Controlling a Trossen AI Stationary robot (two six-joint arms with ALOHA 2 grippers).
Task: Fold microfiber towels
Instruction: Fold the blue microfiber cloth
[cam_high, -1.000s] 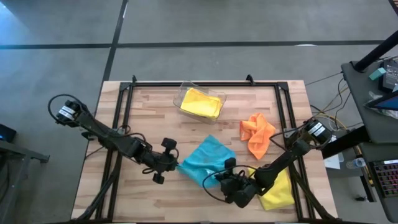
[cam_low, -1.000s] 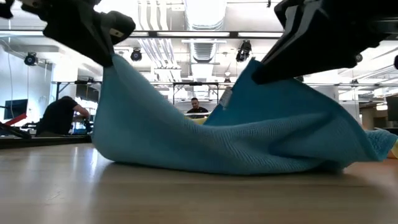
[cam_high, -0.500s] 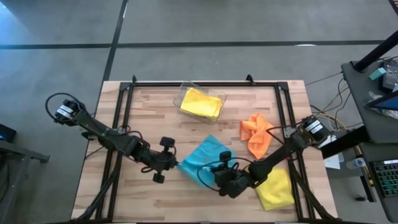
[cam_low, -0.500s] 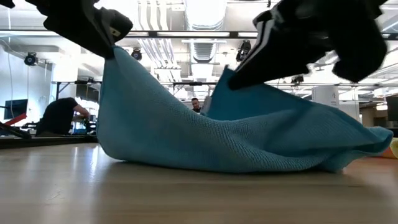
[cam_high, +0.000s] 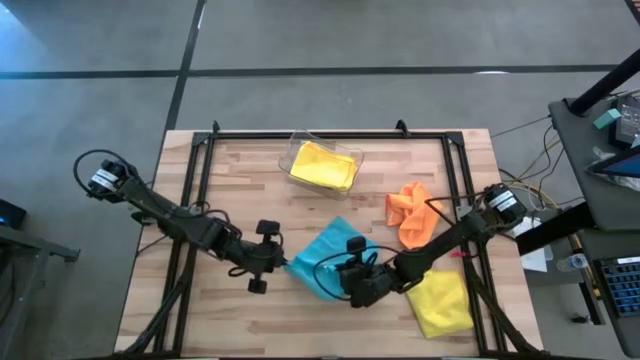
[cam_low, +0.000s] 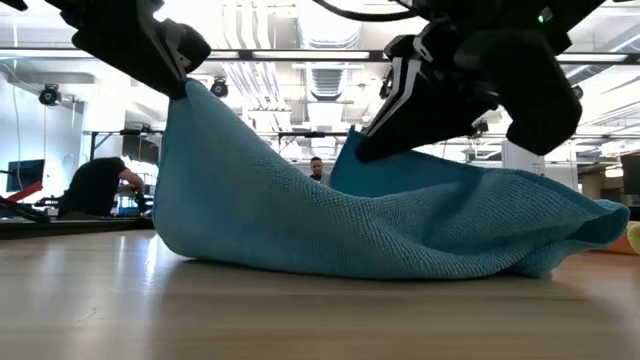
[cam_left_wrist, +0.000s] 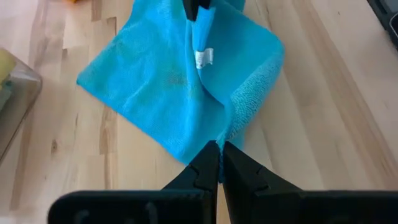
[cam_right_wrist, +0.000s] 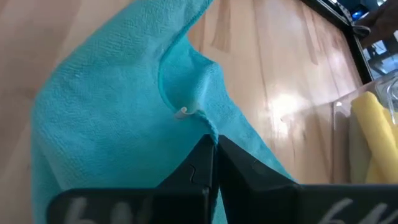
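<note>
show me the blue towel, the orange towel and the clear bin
blue towel (cam_high: 328, 250), high view, bare middle of the cloth
orange towel (cam_high: 410, 215), high view, centre of the crumpled cloth
clear bin (cam_high: 297, 150), high view, its near-left rim

The near edge of the light blue towel (cam_high: 325, 262) lies hidden under the right gripper (cam_high: 345, 283) in the high view. In the low view the picture's top edge cuts off both arms, and the lifted towel (cam_low: 380, 225) screens the table's far side, all but hiding a person (cam_low: 316, 170) behind it. A yellow towel (cam_low: 633, 238) shows only as a sliver at that picture's right edge. The clear bin (cam_left_wrist: 13, 99) is cut by the left wrist picture's edge.
</note>
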